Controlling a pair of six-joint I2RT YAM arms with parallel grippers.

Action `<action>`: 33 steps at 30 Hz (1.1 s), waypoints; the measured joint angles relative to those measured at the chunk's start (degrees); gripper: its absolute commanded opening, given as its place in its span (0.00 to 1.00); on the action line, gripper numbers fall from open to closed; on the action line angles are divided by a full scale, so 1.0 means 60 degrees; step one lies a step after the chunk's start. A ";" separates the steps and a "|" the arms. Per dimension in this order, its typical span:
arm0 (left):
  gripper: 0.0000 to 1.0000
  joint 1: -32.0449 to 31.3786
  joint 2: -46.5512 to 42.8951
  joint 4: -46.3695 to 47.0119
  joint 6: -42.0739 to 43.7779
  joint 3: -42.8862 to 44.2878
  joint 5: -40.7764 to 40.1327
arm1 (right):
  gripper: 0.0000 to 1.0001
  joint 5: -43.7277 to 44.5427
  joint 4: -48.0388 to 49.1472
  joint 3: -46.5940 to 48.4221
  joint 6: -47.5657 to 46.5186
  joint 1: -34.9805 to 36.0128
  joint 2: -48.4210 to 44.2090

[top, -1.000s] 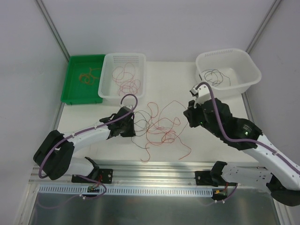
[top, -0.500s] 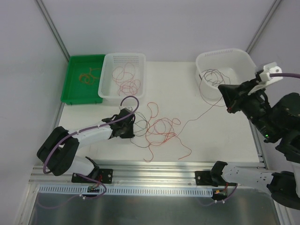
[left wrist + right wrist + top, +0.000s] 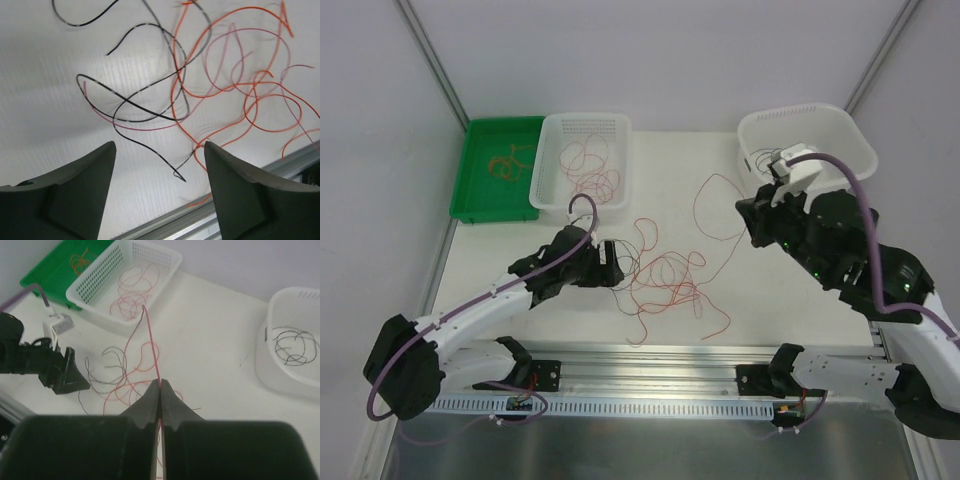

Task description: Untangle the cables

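Left wrist, thin looping cables [image 3: 175,85], ribbed table [image 3: 50,75]

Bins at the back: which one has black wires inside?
The round-cornered white tub on the right. The slotted white basket holds red wires, the green tray orange ones.

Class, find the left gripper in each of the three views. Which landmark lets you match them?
Top external: left gripper, just left of centre, at the left edge of the cable tangle.
Left wrist: its two fingers rise from the bottom corners, spread apart.
Right wrist: left gripper at the far left, mid-height.
Shared landmark: the red-and-black cable tangle, seen in all three.
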 measured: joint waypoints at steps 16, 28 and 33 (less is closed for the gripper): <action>0.89 -0.2608 -0.0769 0.2492 0.2328 0.0772 0.1566 | 0.01 -0.1217 0.0393 -0.0892 0.1155 0.0000 0.0827; 0.61 -0.3366 0.0055 0.4189 0.3435 0.0860 0.2991 | 0.01 -0.1621 0.0605 -0.1417 0.1472 0.0000 0.0820; 0.12 -0.3428 0.0390 0.4277 0.3362 0.0994 0.3111 | 0.01 -0.1610 0.0634 -0.1603 0.1523 0.0000 0.0739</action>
